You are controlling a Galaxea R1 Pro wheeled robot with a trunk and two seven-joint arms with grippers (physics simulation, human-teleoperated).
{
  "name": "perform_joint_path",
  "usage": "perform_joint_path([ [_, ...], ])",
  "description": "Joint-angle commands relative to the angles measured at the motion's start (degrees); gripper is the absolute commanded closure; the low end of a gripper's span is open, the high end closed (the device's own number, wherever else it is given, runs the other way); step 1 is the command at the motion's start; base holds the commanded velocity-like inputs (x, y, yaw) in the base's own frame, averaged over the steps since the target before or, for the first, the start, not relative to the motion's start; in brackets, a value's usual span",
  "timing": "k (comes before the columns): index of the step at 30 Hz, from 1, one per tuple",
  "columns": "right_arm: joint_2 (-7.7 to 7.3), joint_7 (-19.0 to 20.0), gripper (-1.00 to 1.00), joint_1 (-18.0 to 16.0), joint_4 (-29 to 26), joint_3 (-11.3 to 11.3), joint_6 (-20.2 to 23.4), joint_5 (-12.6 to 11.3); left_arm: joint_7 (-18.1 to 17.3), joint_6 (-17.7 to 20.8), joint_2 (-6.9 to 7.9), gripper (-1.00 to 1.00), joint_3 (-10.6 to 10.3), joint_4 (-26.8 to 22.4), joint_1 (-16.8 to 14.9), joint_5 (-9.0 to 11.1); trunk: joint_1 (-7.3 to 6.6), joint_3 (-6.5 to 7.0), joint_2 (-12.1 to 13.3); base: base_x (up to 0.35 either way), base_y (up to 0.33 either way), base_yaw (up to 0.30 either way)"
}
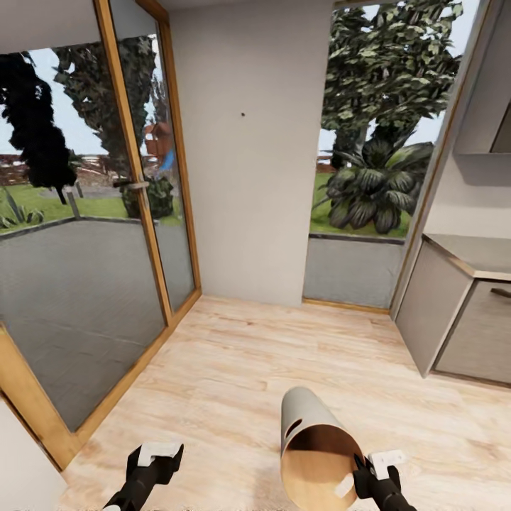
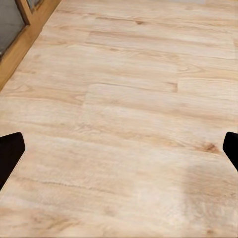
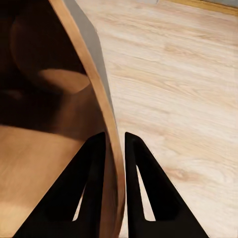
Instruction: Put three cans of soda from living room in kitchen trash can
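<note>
Floor [image 1: 234, 369] is pale wood plank. Left to right in the head view: wood-framed glass doors [image 1: 85, 284] on the floor's left edge, plain wall [image 1: 248, 142] at the far edge, window [image 1: 376, 142] with foliage outside, grey cabinet [image 1: 454, 319] with countertop at the right edge.

Left gripper [image 1: 157, 454] hangs low over the near-left floor, nothing between its fingers. Left wrist view: 2 black fingertips [image 2: 10, 153] at opposite frame edges, spread wide, bare planks between them, corner of the door frame [image 2: 25, 34] beyond. Released.

Trash can [image 1: 312, 447] is off its base, tipped on its side with the open mouth toward the robot, grey outer wall and 1 oval handle cut-out up top, brown inside. It is held above the near-right floor, just left of the right gripper [image 1: 363, 474].

Right gripper is clenched on the can's rim. Right wrist view shows what the head view can't: the 2 fingers [image 3: 94, 188] straddle the rim [image 3: 106, 124], 1 inside against the brown wall, 1 outside, narrow gap. Same view shows the bin's interior [image 3: 44, 79]; dark, no cans made out in it. Head view gives the bin's tilt and cut-out; the wrist view doesn't.
</note>
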Motion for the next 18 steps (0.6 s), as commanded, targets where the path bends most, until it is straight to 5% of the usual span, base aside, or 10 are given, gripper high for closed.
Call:
perform_joint_path([
  [1, 0.03, 0.34, 1.0, -0.03, -0.12, -0.03, 0.0, -0.1, 0.0, -0.01, 0.0, -1.0, 0.0, -0.04, -0.01, 0.01, 0.0, -0.09, -0.01, 0.0, 0.317, 0.0],
  [18, 0.19, 0.3, 1.0, -0.03, 0.02, 0.2, -0.19, 0.26, 0.0, -0.03, 0.01, -1.0, 0.01, -0.12, 0.01, 0.03, 0.0, -1.43, -0.01, 0.0, 0.316, 0.0],
])
